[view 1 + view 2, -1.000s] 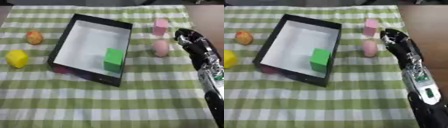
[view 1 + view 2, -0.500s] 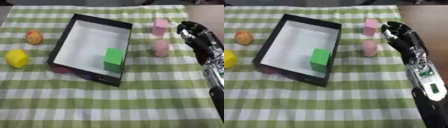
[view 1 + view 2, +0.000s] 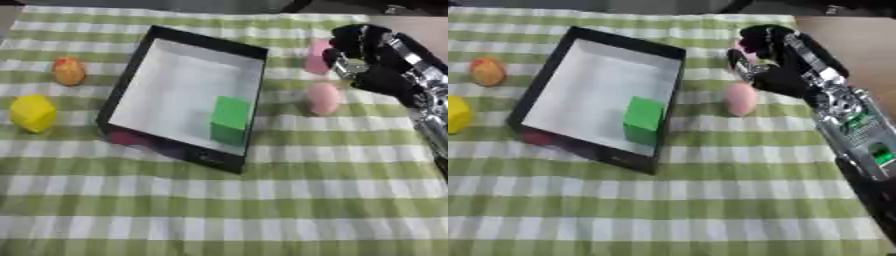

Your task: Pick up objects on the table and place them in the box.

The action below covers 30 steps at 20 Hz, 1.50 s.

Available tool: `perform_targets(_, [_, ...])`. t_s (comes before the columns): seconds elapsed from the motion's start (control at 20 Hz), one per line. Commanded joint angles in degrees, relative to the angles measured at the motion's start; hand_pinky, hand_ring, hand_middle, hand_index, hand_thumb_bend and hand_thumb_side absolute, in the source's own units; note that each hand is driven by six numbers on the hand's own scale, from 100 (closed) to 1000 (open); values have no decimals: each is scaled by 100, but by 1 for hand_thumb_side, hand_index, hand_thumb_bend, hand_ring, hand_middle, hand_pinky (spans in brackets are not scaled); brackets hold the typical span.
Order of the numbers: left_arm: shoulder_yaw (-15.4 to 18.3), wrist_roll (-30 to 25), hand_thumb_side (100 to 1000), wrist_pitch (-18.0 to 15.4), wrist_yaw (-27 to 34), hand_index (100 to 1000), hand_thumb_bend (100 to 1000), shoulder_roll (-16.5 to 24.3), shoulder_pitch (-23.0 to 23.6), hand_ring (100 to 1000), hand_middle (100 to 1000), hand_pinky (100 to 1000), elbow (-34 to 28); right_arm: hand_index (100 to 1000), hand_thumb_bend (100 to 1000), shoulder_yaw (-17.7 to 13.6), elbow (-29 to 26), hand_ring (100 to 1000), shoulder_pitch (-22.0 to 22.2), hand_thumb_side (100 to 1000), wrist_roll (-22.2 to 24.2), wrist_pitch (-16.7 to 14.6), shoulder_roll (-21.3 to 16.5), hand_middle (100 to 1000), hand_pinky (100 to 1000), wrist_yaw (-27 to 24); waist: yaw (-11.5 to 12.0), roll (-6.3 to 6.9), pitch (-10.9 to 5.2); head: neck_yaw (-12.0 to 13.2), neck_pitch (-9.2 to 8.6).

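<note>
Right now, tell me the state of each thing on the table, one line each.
box: open, holding green block
green block: inside box
pink block: on cloth, right hand beside it
pink egg: on cloth
orange egg: on cloth
yellow block: on cloth
right hand: fingers curled, holding nothing

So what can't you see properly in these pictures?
- Pink block: both views, partly behind the right hand; whether the hand touches it is unclear.
- Yellow object: cut off by the right eye view's left edge.
- Left hand: in no view.

A green-and-white checked tablecloth (image 3: 262,200) covers the table, with bare brown tabletop (image 3: 859,45) at far right.
</note>
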Motion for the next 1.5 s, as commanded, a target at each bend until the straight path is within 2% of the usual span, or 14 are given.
perform_targets(0.05, [-1, -11, 628, 12, -61, 773, 414, 207, -21, 675, 686, 739, -70, 816, 313, 309, -76, 840, -310, 412, 319, 48, -688, 755, 903, 336, 3, -92, -171, -7, -16])
perform_targets(0.2, [16, 3, 628, 12, -59, 773, 414, 204, -2, 675, 686, 739, -66, 816, 321, 699, -37, 840, -532, 411, 619, -44, -1176, 755, 901, 607, -19, -76, -172, 6, -16])
perform_targets(0.55, [-15, -19, 629, 22, -43, 773, 411, 192, -18, 676, 686, 739, -60, 837, 342, 549, -359, 856, -460, 436, 1308, -345, -2296, 778, 906, 474, 21, -62, -149, -52, -16])
perform_targets(0.85, [-65, -70, 629, 37, -30, 773, 410, 173, -53, 677, 686, 739, -57, 852, 415, 574, -549, 870, -473, 412, 1899, -627, -3122, 792, 911, 174, 101, -35, -138, -178, -16])
perform_targets(1.1, [-77, -85, 630, 42, -21, 773, 409, 166, -51, 678, 686, 740, -52, 855, 476, 640, -138, 855, -712, 365, 2443, -629, -3052, 788, 904, 226, 132, -35, -132, -205, -16])
perform_targets(1.5, [-77, -93, 630, 44, -16, 773, 408, 162, -48, 679, 687, 740, -53, 848, 494, 836, 525, 847, -1256, 335, 3331, -706, -2732, 780, 896, 589, 139, -23, -123, -204, -16])
